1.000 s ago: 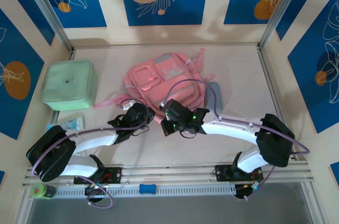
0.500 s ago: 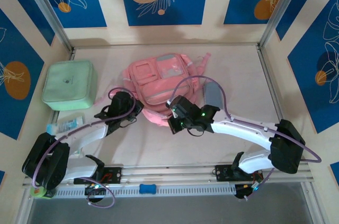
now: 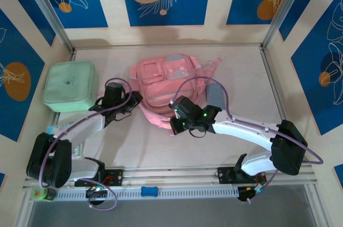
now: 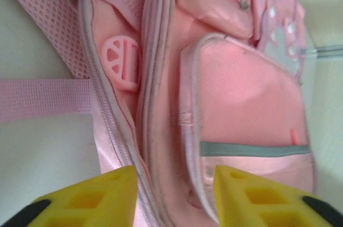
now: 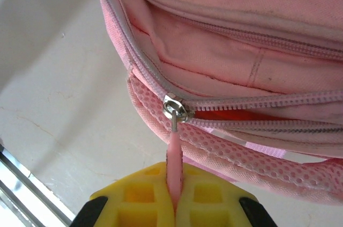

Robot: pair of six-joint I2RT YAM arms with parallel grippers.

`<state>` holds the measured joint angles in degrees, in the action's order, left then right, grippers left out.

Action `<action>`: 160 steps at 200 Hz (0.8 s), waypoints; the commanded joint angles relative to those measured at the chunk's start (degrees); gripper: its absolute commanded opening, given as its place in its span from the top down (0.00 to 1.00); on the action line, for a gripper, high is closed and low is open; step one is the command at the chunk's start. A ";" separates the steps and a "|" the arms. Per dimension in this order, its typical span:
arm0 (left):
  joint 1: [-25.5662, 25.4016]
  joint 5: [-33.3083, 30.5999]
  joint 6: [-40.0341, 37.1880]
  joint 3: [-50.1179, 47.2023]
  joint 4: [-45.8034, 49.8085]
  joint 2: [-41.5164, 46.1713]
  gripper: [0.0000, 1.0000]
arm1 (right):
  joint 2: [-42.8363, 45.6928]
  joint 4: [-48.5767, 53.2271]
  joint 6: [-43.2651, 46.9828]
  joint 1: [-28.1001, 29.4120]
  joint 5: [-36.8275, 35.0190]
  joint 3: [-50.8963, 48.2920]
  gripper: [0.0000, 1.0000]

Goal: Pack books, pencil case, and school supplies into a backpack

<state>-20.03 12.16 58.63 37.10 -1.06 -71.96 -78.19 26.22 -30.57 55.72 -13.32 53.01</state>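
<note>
The pink backpack (image 3: 167, 83) lies flat in the middle of the table. My right gripper (image 3: 174, 111) (image 5: 175, 195) is at its near edge, shut on the pink zipper pull (image 5: 174, 154). The silver slider (image 5: 177, 109) sits at the left end of a partly open zip, and something red-orange shows in the gap. My left gripper (image 3: 135, 100) (image 4: 174, 195) is at the backpack's left side, open, its yellow fingers (image 4: 102, 197) straddling a side seam (image 4: 161, 146) without gripping it. The grey-blue pencil case (image 3: 215, 94) lies right of the backpack. The books are hidden.
A mint-green lidded box (image 3: 71, 86) stands at the left. A small blue-and-white packet (image 3: 64, 127) lies under the left arm. Pink straps (image 3: 210, 64) trail off the backpack's far right corner. A rail (image 3: 171, 176) runs along the near edge.
My left gripper has opened and moved away from me and to the left along the backpack's side. The backpack has shifted slightly to the right. The right gripper stays shut on the pull.
</note>
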 commanded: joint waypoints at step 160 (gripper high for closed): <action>-23.55 -18.07 31.41 -8.37 -9.68 0.48 0.75 | -4.74 -1.01 0.86 3.82 1.06 3.44 1.00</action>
<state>-43.03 -2.09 88.60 27.18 -8.78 -69.91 -82.41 25.30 -30.96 58.54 -13.69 54.13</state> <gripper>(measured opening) 0.313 0.054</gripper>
